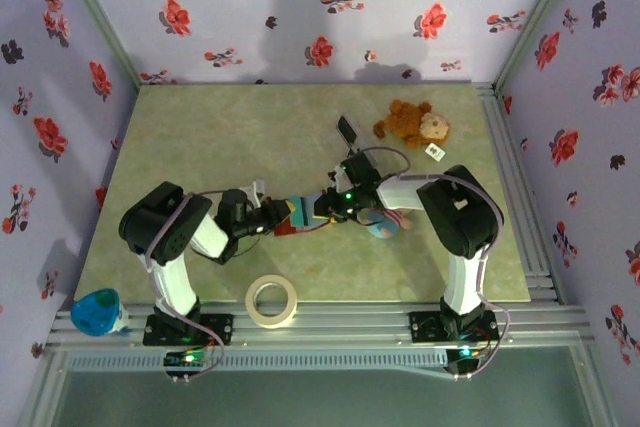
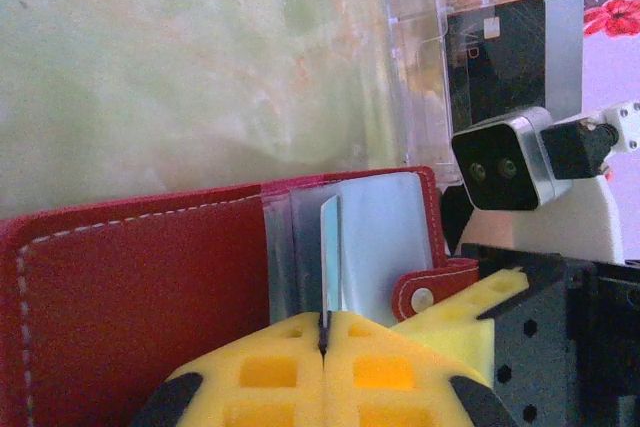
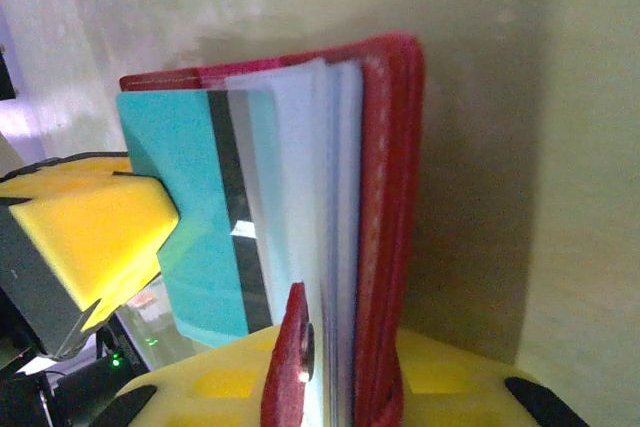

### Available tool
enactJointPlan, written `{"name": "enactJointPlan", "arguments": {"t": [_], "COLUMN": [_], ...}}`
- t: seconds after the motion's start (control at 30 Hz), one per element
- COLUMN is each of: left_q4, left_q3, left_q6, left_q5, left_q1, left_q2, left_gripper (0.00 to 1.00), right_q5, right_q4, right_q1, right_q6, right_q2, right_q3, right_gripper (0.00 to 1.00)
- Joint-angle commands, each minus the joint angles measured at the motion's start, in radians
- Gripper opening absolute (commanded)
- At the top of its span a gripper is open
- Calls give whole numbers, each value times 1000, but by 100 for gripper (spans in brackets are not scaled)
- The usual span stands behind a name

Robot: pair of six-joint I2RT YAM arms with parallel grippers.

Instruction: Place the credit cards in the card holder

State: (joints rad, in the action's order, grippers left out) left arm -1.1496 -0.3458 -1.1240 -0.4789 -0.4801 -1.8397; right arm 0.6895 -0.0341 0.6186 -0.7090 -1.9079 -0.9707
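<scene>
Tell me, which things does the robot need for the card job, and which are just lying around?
For the job: teal card, red wallet, dark card.
Just lying about: teddy bear, tape roll.

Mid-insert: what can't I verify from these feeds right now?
- Left wrist: the teal card, pinched by the left gripper, is edge-on, so its depth in the red wallet is unreadable; the wallet runs off the left edge.
- Right wrist: the card's leading edge blurs into the sleeves above the right gripper; which pocket is unclear.
- Top external: the card-wallet contact is too small and crowded by both grippers.
</scene>
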Motion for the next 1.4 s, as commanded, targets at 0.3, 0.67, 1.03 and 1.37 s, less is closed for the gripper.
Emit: {"name": "enactJointPlan", "arguments": {"t": [0.3,0.67,1.03,1.37], "left_q4": [50,22,-7,-5], "left_q3": [34,69,88,103], "left_q6": [26,-12,-41,-43], "left_q5": [123,173,128,94], "left_q1": [-12,-31,-29,-28], "left_q2": [51,94,41,35], "left_gripper": [0,0,0,0], "right_q5": [49,41,-10,-52], "right_q4": [-95,-219,-78,-3], "right_q1": [50,109,75,18], "right_q6": [-79,-161,-80,-20], "right_q2": [-22,-63,-19,-36], "right_q3": [6,-29,-52,-104], "right_gripper": [24,22,45,51]}}
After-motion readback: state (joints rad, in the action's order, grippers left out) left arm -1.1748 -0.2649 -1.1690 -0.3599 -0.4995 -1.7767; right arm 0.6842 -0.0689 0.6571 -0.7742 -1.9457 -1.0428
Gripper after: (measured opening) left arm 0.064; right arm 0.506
